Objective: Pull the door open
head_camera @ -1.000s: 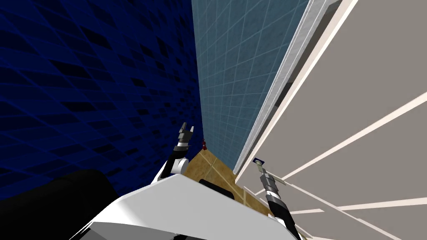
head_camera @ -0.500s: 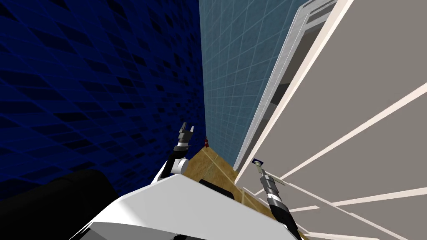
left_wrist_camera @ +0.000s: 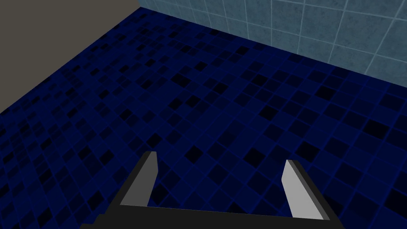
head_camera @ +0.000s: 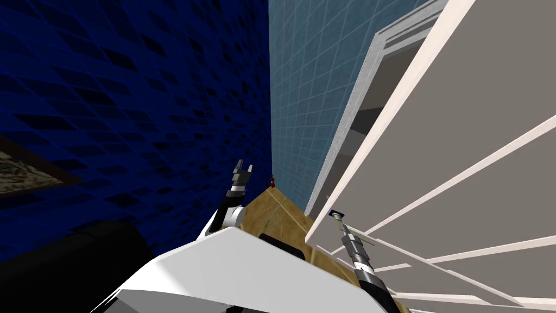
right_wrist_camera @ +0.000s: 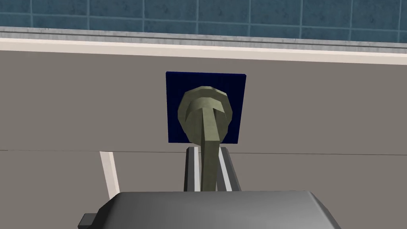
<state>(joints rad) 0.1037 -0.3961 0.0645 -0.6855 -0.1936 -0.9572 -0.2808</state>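
A grey door [head_camera: 467, 136] with pale trim strips stands at my right, swung partly away from its light frame [head_camera: 355, 103]. Its olive lever handle [right_wrist_camera: 208, 139] sits on a dark blue square plate [right_wrist_camera: 175, 103]. My right gripper [right_wrist_camera: 209, 171] is shut on the handle's lever, one finger pressing each side. In the head view the right gripper [head_camera: 341, 224] meets the door near its free edge. My left gripper [head_camera: 242, 169] is raised in front of the dark blue tiled wall, and its fingers [left_wrist_camera: 143, 183] stand wide apart with nothing between them.
A dark blue mosaic wall [head_camera: 125, 108] runs along my left and a teal tiled wall [head_camera: 309, 81] stands ahead. Tan floor tiles [head_camera: 271, 209] lie between them. A small red object [head_camera: 272, 181] sits at the corner. A black area [head_camera: 70, 261] lies at the lower left.
The gap between the door's free edge and the frame has widened. The view has turned, bringing a framed picture edge in at the left. My right gripper has stayed shut on the handle.
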